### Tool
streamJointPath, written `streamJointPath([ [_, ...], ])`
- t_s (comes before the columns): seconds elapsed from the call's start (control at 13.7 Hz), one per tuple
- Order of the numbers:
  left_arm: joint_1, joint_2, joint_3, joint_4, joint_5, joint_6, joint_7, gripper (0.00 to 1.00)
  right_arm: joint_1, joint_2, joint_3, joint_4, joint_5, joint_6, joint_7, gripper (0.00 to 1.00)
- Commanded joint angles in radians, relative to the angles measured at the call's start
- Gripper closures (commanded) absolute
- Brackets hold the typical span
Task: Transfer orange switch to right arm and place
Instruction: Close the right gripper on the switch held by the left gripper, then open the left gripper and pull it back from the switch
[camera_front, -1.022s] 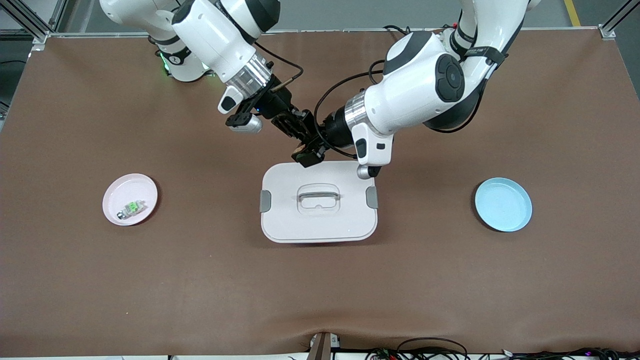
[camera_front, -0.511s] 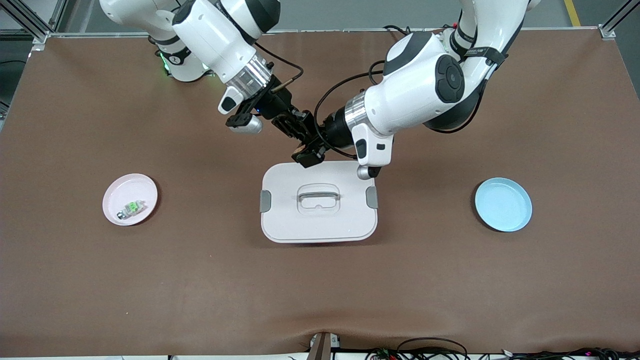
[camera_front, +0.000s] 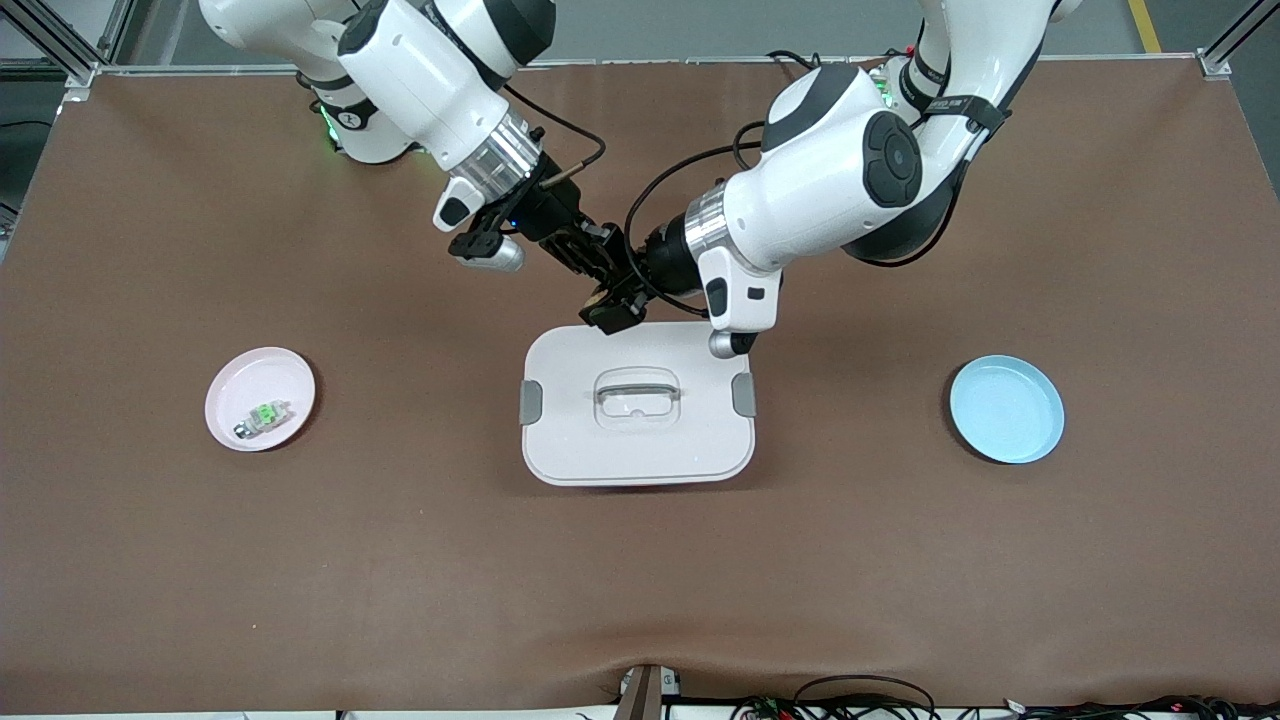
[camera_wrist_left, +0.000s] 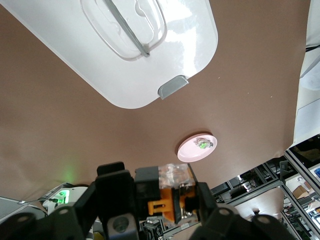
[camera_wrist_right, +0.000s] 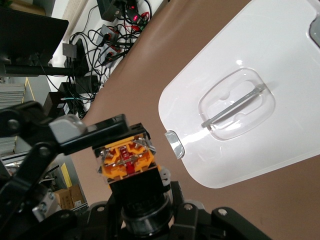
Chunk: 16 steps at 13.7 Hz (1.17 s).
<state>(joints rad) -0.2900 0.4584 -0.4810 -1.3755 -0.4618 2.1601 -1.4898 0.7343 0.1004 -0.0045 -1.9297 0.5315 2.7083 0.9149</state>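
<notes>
The orange switch (camera_front: 600, 297) hangs in the air between both grippers, over the edge of the white lidded box (camera_front: 640, 450) nearest the robots. My right gripper (camera_front: 592, 268) is shut on it. In the right wrist view its fingers clamp the black round base while the orange top (camera_wrist_right: 127, 160) points away. My left gripper (camera_front: 628, 295) meets it from the left arm's side. In the left wrist view the switch (camera_wrist_left: 172, 192) sits between that gripper's (camera_wrist_left: 160, 200) fingers, which stand open a sliver off its sides.
A pink plate (camera_front: 240, 385) with a whitish green-topped part (camera_front: 263, 415) lies toward the right arm's end. A bare blue plate (camera_front: 1005, 410) lies toward the left arm's end. The box has a clear handle (camera_front: 637, 390) and grey clips.
The left gripper's fingers have eased off the switch while the right gripper stays clamped on it. Both arms have shifted very slightly toward the right arm's end.
</notes>
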Motion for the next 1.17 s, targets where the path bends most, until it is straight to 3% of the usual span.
streamJointPath([
  [0.0, -0.008, 0.003, 0.001, 0.013, -0.012, 0.004, 0.009, 0.0, -0.01, -0.028, 0.0, 0.005, 0.024, -0.048, -0.018, 1.0],
  [0.29, -0.005, -0.004, 0.002, 0.015, -0.009, 0.004, 0.003, 0.0, -0.036, -0.074, -0.002, 0.005, 0.01, -0.158, -0.03, 1.0],
  [0.66, 0.029, -0.047, 0.033, 0.015, 0.037, 0.003, 0.003, 0.0, -0.134, -0.174, -0.002, 0.002, -0.016, -0.46, -0.275, 1.0],
  [0.95, 0.035, -0.078, 0.143, 0.015, 0.15, -0.008, 0.006, 0.0, -0.22, -0.235, -0.002, 0.005, -0.229, -0.711, -0.497, 1.0],
  [1.1, 0.08, -0.076, 0.156, 0.009, 0.259, -0.032, 0.025, 0.0, -0.272, -0.252, -0.002, 0.003, -0.293, -0.797, -0.656, 1.0],
])
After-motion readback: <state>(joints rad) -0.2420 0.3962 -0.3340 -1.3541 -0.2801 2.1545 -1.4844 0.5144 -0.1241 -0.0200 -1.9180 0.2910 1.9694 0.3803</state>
